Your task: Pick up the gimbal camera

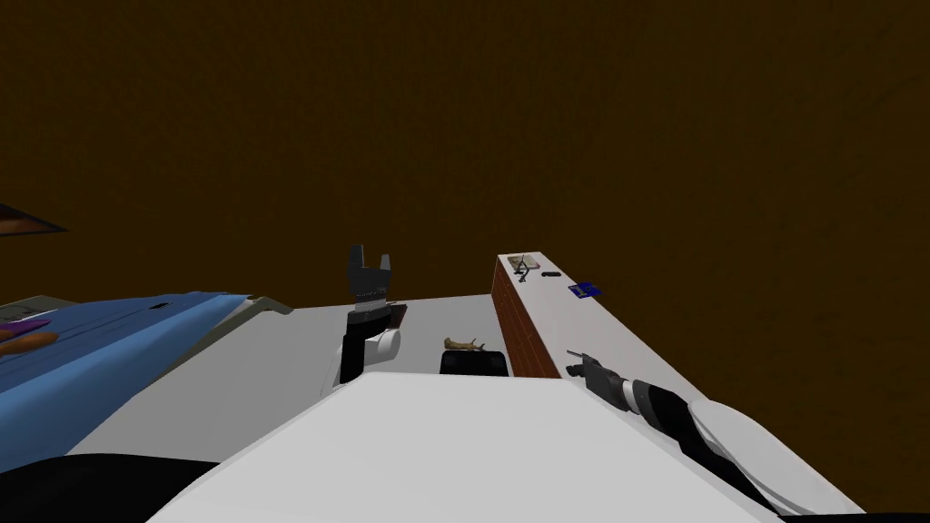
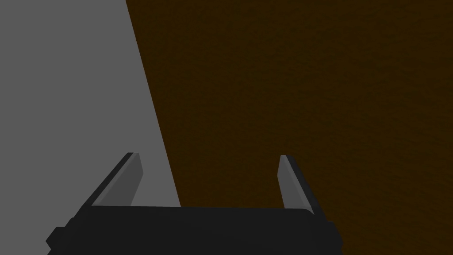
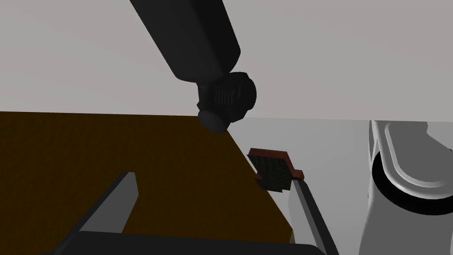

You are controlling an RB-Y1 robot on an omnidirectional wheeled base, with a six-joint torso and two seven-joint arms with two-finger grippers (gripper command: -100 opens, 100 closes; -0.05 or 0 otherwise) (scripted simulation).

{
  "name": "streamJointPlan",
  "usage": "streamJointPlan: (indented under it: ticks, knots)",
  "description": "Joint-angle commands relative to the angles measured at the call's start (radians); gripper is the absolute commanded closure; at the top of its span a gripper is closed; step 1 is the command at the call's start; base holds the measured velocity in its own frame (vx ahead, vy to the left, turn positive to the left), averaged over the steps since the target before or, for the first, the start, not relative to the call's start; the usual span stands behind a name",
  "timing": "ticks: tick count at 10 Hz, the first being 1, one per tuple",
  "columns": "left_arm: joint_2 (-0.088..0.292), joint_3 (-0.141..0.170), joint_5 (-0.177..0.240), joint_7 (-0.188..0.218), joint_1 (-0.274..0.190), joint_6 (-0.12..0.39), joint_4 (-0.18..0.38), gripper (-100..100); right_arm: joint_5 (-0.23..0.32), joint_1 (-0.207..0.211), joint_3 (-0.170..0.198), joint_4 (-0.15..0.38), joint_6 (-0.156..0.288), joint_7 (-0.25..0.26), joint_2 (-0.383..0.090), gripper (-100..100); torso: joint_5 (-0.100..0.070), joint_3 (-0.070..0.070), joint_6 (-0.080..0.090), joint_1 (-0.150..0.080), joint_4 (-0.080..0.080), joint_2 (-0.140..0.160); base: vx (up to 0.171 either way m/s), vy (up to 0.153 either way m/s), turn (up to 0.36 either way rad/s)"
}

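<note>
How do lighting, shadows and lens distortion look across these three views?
Head view: dim, flat brown backdrop; the white ledge splays toward the corner from the wide lens; no cast shadows visible. Left wrist view: open left pincer against flat grey and brown planes, no glare. Right wrist view: a near dark cylinder renders almost featureless black.

White arms (image 1: 727, 427) are showing black bands, left claw (image 2: 208, 155) and right claw (image 3: 211, 177) carrying grey blades on dark boxes.

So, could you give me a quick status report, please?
Left gripper open, upright; right gripper open. Likely gimbal camera, dark handle, ribbed head, close ahead of right, ungripped. Red-edged block beyond its fingertip.
</note>
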Motion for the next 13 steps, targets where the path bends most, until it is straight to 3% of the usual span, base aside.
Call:
streamJointPlan:
  ticks: [1, 2, 4, 6, 7, 10, 13]
  knots:
    - [0.0, 0.0, 0.0, 0.0, 0.0, 0.0, 0.0, 0, 0.05, 0.012, -0.005, 0.017, -0.026, 0.026, -0.022, -100, 0.0, 0.0, 0.0, 0.0, 0.0, 0.0, 0.084, 0.028, 0.045]
    - [0.0, 0.0, 0.0, 0.0, 0.0, 0.0, 0.0, 0, 0.058, 0.012, -0.005, 0.017, -0.026, 0.026, -0.022, -100, 0.0, 0.0, 0.0, 0.001, 0.0, -0.001, 0.077, 0.015, 0.014]
    - [0.0, 0.0, 0.0, 0.0, 0.0, 0.0, 0.0, 0, 0.124, 0.021, -0.014, 0.065, -0.069, 0.084, -0.061, -100, 0.0, 0.0, 0.0, 0.0, 0.0, 0.0, 0.099, 0.01, 0.036]
    - [0.0, 0.0, 0.0, 0.0, 0.0, 0.0, 0.0, 0, 0.173, 0.026, -0.018, 0.086, -0.089, 0.109, -0.08, -100, 0.0, -0.001, 0.0, 0.0, 0.0, -0.002, 0.098, 0.012, 0.033]
    - [0.0, 0.0, 0.0, 0.0, 0.0, 0.0, 0.0, 0, 0.173, 0.026, -0.018, 0.086, -0.089, 0.109, -0.08, -100, 0.0, -0.001, 0.0, 0.0, 0.0, -0.002, 0.069, 0.008, 0.018]
    - [0.0, 0.0, 0.0, 0.0, 0.0, 0.0, 0.0, 0, 0.263, 0.036, -0.029, 0.138, -0.137, 0.173, -0.125, -100, 0.0, 0.0, 0.0, 0.0, 0.0, -0.001, 0.091, 0.015, 0.038]
    - [0.0, 0.0, 0.0, 0.0, 0.0, 0.0, 0.0, 0, 0.319, 0.043, -0.035, 0.167, -0.167, 0.212, -0.152, -100, 0.0, -0.001, 0.0, 0.001, 0.0, -0.002, 0.1, 0.01, 0.027]
